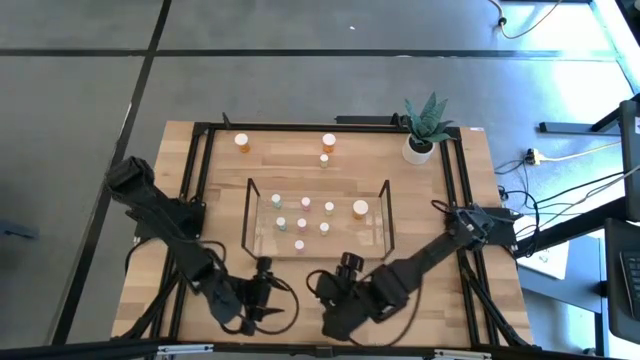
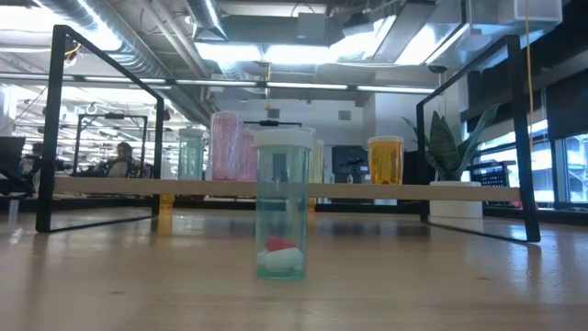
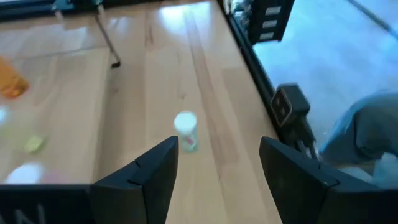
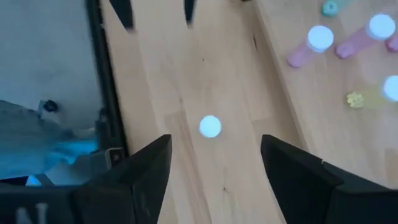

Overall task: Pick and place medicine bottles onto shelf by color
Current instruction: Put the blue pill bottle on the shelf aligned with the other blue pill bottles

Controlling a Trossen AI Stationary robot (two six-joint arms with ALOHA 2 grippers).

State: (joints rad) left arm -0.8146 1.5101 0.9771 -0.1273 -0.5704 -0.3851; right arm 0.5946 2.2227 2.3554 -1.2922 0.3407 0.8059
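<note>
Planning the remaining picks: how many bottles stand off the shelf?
4. Three beyond the far edge of the shelf: an orange bottle, a second orange bottle, and a small bottle beside it. A fourth bottle stands on the shelf's near side. Others may be hidden.

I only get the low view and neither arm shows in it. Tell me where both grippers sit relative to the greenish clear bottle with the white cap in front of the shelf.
Observer: The left gripper and the right gripper face each other near the table's near edge, with that greenish bottle between them.
Operator: Give me their fingers.
Observer: Both are open, empty and clear of the bottle.
Operator: Report what's beyond the clear acrylic shelf.
Observer: Past the shelf, one orange white-capped bottle stands far left and a second orange bottle near the middle.
</note>
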